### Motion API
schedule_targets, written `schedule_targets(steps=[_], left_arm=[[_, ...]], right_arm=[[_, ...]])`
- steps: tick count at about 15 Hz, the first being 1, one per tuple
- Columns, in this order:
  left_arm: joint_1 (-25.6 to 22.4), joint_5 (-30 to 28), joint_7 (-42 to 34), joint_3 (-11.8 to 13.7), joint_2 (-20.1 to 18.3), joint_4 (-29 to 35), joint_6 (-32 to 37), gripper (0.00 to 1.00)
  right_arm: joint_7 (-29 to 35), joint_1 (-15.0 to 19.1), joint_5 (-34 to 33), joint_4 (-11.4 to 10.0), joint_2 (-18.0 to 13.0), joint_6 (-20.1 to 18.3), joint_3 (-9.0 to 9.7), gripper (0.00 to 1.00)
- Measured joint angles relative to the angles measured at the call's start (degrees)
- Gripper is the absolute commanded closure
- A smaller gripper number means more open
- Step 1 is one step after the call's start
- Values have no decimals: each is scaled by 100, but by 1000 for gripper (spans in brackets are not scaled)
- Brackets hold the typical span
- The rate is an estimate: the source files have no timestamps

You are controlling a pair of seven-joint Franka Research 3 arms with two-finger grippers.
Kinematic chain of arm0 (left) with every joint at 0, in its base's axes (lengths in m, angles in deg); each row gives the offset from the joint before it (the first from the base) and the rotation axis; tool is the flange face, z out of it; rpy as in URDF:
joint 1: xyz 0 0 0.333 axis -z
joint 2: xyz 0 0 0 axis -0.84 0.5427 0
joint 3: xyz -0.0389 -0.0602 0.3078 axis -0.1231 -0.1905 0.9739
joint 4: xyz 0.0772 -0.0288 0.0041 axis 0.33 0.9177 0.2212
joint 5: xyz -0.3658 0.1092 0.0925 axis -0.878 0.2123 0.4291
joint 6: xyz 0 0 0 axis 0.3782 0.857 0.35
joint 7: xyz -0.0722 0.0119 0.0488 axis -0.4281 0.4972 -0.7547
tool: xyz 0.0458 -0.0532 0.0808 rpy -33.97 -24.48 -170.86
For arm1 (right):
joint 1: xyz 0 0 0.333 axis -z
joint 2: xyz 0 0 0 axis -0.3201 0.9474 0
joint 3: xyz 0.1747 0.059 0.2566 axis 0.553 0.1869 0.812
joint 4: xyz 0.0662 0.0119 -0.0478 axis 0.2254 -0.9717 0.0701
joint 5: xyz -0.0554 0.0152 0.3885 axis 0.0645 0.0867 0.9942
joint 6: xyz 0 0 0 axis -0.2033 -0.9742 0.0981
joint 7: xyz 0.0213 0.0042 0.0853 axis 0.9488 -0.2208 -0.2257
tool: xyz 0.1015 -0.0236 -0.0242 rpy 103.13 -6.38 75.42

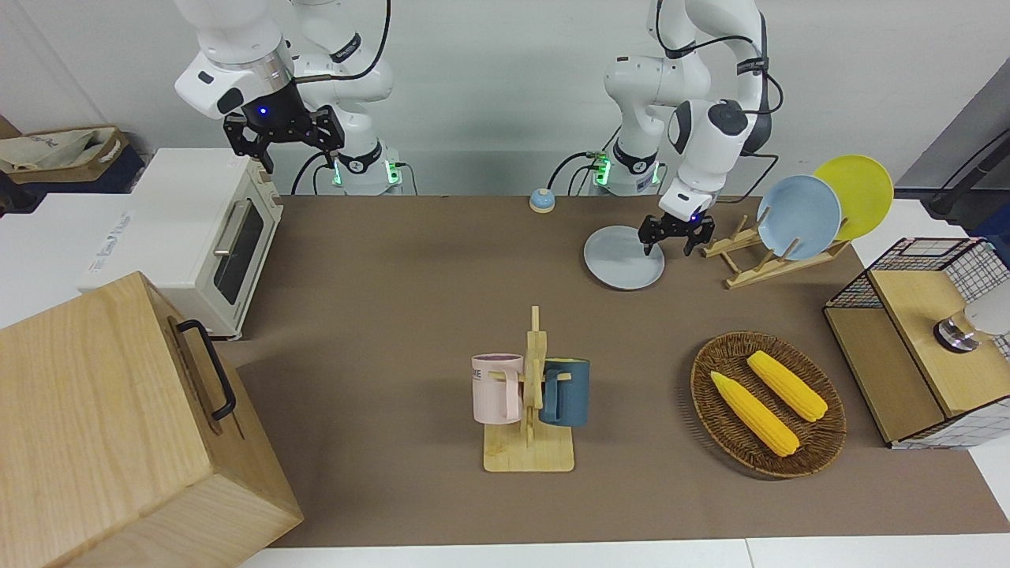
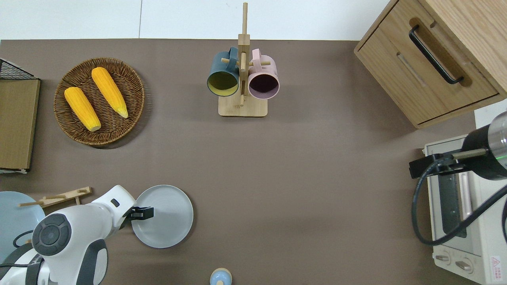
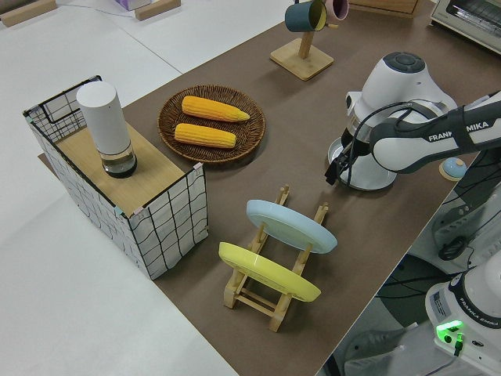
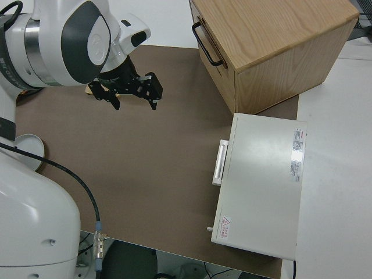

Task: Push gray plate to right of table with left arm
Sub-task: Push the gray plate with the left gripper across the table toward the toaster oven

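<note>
Gray plate [image 2: 166,217] lay flat on the tabletop [image 2: 309,178]; the left claw [image 2: 139,213] stood open and empty at its rim toward the plate rack [image 1: 750,256], set to close. Right arm parked.

You've got a brown table [image 1: 379,315] with plenty sitting on it: gray plate [image 2: 166,217], wicker basket [image 2: 99,101], mug rack [image 2: 242,107], plate rack [image 1: 750,260], small bell [image 2: 220,276], wooden drawer box [image 1: 110,426], toaster oven [image 1: 201,229], and wire crate [image 1: 923,363].
</note>
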State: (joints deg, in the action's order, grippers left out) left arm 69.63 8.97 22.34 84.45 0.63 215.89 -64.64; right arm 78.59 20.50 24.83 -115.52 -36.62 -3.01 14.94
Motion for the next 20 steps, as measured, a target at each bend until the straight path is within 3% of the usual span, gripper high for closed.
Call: schedule_targets(steps=[1, 4, 8, 20], left_arm=[[0, 1, 1, -2, 9, 0, -2, 161], [0, 4, 2, -3, 32, 0, -3, 644], [0, 7, 2, -4, 41, 0, -3, 999], [54, 11, 168, -34, 3, -6, 5, 1000]], right_arm=[[0, 0, 0, 0, 0, 0, 0, 17], [0, 0, 0, 0, 0, 0, 0, 17], [0, 0, 0, 0, 0, 0, 0, 17], [0, 0, 0, 0, 0, 0, 0, 17]])
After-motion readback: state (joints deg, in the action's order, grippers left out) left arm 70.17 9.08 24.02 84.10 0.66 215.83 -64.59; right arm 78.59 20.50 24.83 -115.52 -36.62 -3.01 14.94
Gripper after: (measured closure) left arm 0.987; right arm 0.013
